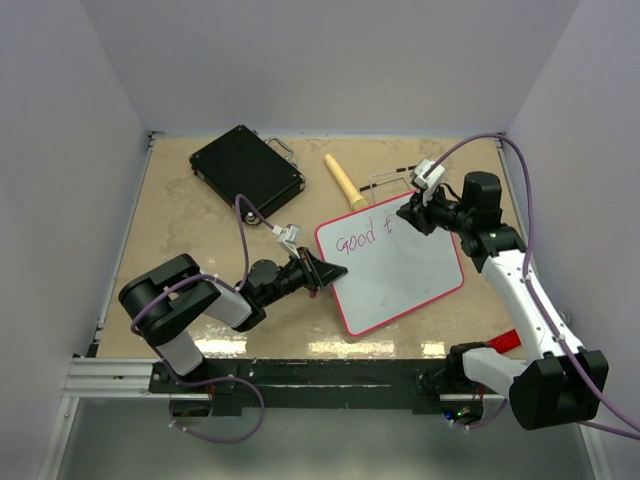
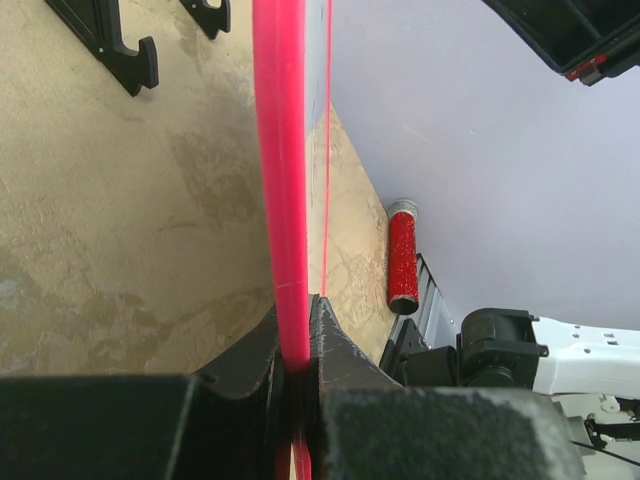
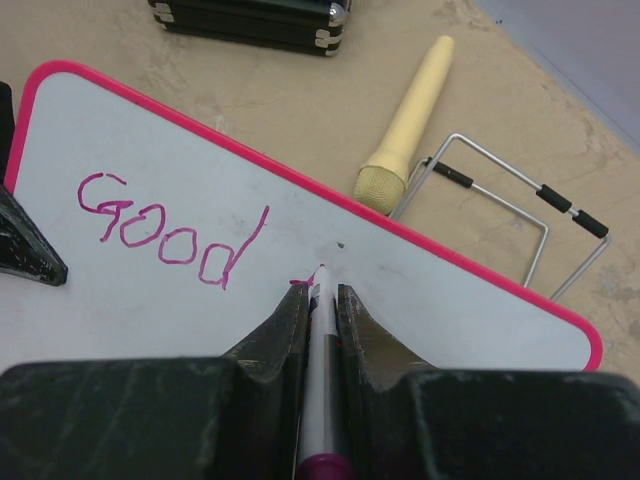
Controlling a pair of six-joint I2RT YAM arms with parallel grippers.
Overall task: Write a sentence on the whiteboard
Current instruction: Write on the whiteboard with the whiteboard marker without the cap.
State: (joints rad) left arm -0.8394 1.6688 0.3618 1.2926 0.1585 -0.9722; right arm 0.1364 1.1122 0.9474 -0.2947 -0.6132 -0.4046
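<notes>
Clenching on the red-pink left rim of the whiteboard (image 1: pixel 400 275), your left tool (image 1: pixel 338 271) is holding it askew at the middle of the desk (image 1: pixel 190 230). Your right tool (image 3: pixel 320 292) is grasping a marker (image 3: pixel 318 400), its tip touching the board just right of the sentence (image 3: pixel 165 230), which is reading "Good" and the start of the next word. A black case (image 1: pixel 245 168), cream microphone (image 1: pixel 343 181) and wire stand (image 1: pixel 392 182) are sitting behind.

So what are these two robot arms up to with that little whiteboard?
They are writing on it. The left arm has its jaws shut on the edge of the small glossy white board with the pink-red rim. The right arm grips a white-barrelled marker with its tip on the board. So far only the pink-purple word "Good" and the start of the next are written.
</notes>
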